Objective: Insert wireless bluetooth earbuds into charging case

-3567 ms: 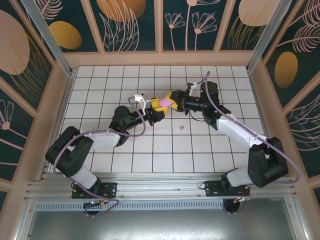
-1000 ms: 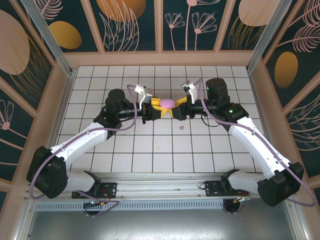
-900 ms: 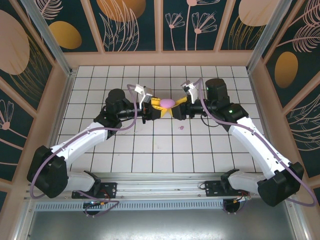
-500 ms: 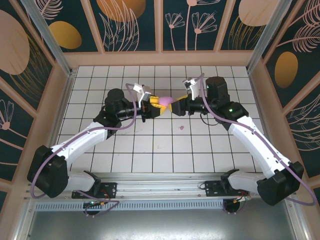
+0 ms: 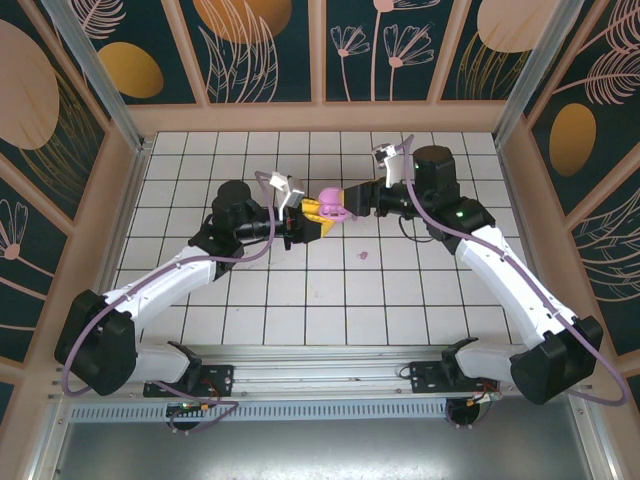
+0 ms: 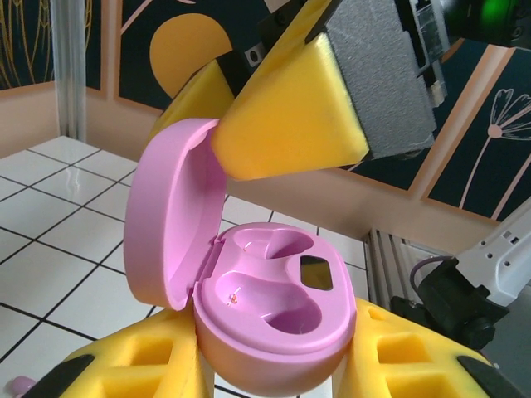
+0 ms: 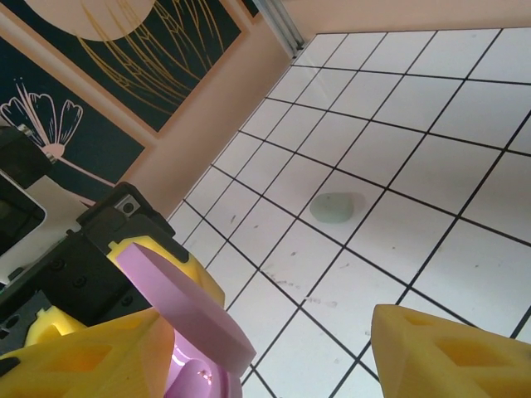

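Left fingers (image 6: 141,365): clamped together on the lower half of the charging case (image 6: 274,315), holding it off the desk (image 5: 400,300). This looked like a steadying hold, so the other arm had something firm to work against.
Case attitude: base cradled between the yellow pads with its open face turned up and toward the right arm, which kept the inside reachable.
Sockets (image 6: 282,298): both wells were bare, with no bud seated in either.
Lid (image 6: 170,224): swung up on its hinge, standing near upright at the left of the base.
Right fingers (image 6: 290,116): spread apart and gripping nothing. One yellow tip rested at the lid's upper rim, and the other was well clear of it in the right wrist view. I judged this a prop or push to keep the lid open, not a grasp.
Purple-pink earbud (image 5: 362,256): lay loose on the desk, nearer the robot than the case and apart from it.
Mint-green patch (image 7: 336,207): a small pale reflection lay alone on a tile. It was not a bud; the shape was too soft.
Stage, my judgement: the case was opened and presented, and loading had not yet begun.
Risk: the lid could snap shut once the right tip left it.
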